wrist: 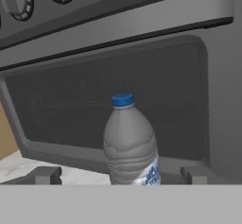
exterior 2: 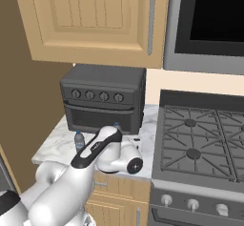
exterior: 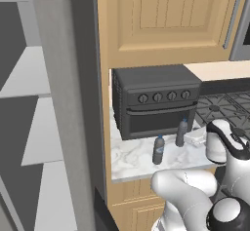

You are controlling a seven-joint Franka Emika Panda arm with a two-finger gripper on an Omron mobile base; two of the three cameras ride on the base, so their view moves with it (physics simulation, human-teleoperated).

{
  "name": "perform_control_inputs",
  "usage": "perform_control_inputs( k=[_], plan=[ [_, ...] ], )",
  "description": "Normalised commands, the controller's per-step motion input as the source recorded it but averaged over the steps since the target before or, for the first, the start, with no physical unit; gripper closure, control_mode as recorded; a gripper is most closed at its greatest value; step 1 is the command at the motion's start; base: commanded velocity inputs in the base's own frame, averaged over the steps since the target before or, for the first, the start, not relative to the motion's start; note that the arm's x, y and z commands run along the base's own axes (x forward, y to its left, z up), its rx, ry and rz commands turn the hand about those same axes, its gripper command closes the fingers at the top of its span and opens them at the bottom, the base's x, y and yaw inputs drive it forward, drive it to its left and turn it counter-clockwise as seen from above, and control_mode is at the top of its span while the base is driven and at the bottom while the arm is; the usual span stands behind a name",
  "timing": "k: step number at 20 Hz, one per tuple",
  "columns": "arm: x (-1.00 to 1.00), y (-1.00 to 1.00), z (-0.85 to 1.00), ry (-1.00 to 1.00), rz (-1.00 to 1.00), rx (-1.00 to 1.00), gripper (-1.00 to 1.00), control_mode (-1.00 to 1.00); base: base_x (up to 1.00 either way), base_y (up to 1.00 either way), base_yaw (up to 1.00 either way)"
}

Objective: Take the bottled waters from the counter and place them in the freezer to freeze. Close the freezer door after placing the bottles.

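Leftward, left base view: two bottled waters, near bottle (exterior: 158, 150) and far bottle (exterior: 181, 133), upright on worktop (exterior: 132, 162) before toaster oven (exterior: 155, 101); freezer (exterior: 36, 127) open, shelves pale. Right base view: one bottle (exterior 2: 79, 141) beside arm, the other's cap behind gripper. Hand view: tool (wrist: 120, 175) spread wide, fingers flanking a bottle (wrist: 130, 145), not touching.

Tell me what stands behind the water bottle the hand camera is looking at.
Directly behind the bottle is the toaster oven: its dark glass door, the handle bar above and two knobs at the top. The bottle covers the lower middle of the door, and the oven's inside can't be made out.
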Motion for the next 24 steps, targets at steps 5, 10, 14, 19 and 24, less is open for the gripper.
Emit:
perform_control_inputs(
  k=[5, 10, 14, 19, 24],
  plan=[
    [0.14, 0.18, 0.0, 0.0, 0.0, 0.0, -1.0, -1.0, 0.0, 0.0, 0.0],
    [0.18, 0.06, 0.0, 0.0, 0.0, 0.0, -1.0, -1.0, 0.0, 0.0, 0.0],
    [0.09, 0.0, -0.02, 0.0, -0.01, 0.0, -1.0, -1.0, 0.0, 0.0, 0.0],
    [0.06, 0.0, -0.06, 0.0, -0.01, 0.0, -1.0, -1.0, 0.0, 0.0, 0.0],
    [0.07, 0.0, -0.08, 0.0, -0.01, 0.0, -1.0, -1.0, 0.0, 0.0, 0.0]
  ],
)
